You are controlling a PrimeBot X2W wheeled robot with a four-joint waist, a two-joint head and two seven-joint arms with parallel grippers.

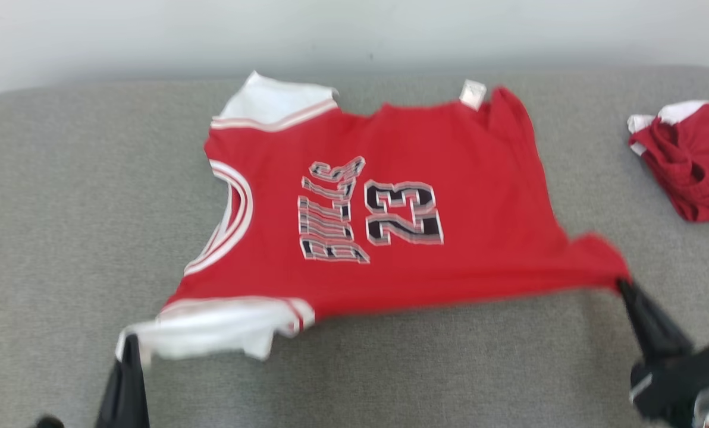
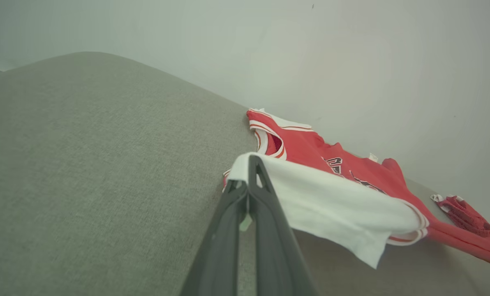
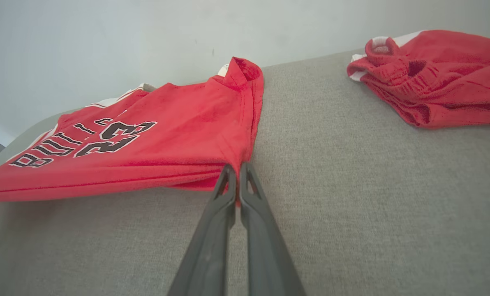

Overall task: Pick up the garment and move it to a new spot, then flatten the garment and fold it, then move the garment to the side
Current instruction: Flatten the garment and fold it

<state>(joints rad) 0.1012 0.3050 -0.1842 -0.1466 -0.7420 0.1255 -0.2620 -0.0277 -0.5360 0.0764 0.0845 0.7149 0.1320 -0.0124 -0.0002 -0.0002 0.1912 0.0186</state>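
Note:
The garment (image 1: pixel 384 208) is a red jersey with white sleeves and black-and-white lettering, spread sideways across the grey cushion. My left gripper (image 1: pixel 129 345) is shut on the near white sleeve (image 2: pixel 331 201), holding it off the surface; in the left wrist view the left gripper (image 2: pixel 249 168) pinches the sleeve's edge. My right gripper (image 1: pixel 623 284) is shut on the jersey's near red hem corner (image 3: pixel 228 164), and the right wrist view shows the right gripper (image 3: pixel 236 170) closed on that cloth. The near edge is stretched between both grippers.
A second red and white cloth (image 1: pixel 690 157) lies bunched at the right edge of the cushion (image 1: pixel 63 196), also the bunched cloth (image 3: pixel 434 78) in the right wrist view. A pale wall (image 1: pixel 354 30) runs behind. Bare grey fabric lies left and in front.

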